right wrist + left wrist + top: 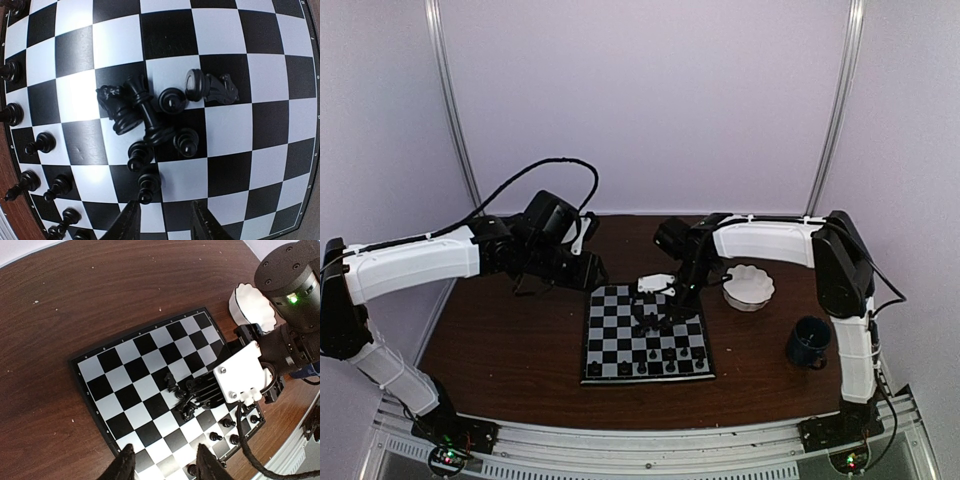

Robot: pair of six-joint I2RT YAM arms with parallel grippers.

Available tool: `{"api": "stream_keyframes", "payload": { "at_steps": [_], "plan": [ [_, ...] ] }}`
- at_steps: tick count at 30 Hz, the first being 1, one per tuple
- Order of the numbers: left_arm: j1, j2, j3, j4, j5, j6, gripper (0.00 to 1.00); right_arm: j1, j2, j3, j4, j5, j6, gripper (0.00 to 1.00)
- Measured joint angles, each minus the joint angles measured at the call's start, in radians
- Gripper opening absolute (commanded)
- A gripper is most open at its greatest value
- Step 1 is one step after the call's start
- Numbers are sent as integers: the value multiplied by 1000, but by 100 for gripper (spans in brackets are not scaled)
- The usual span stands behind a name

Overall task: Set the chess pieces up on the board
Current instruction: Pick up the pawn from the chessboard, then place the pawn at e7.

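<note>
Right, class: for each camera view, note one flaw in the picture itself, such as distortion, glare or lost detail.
Right wrist: fisheye bows the board, and glare whitens squares left of the toppled chess pieces. Left wrist: the left gripper is a featureless dark silhouette. Top external: soft, so the pieces merge into dark blobs.

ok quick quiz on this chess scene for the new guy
1. True or false: the right gripper hangs over the heap of pieces lying mid-board.
2. The standing pawns line which edge of the board? A far, B nearest the arm bases, C left.
3. Is either gripper holding a piece?
Key: 1 true. 2 B. 3 no: right gripper and left gripper are both open, with nothing between the fingers.
</note>
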Motion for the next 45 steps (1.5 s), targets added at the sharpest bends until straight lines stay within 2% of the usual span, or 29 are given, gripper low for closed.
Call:
{"api": "stream_keyframes", "payload": {
  "at_steps": [6,13,21,32,45],
  "plan": [
    [0,0,-6,3,1,0,43,10,0,0,-9,-13,-2,33],
    [0,0,-6,12,8,0,43,20,3,6,-16,-31,-3,23],
    [0,1,-6,14,13,0,43,24,21,19,-14,-34,5,18],
    [0,5,-6,14,16,0,43,26,19,19,-16,-34,16,6],
    [0,5,-6,13,14,7,43,143,-76,63,-44,-36,21,6]
  ]
}}
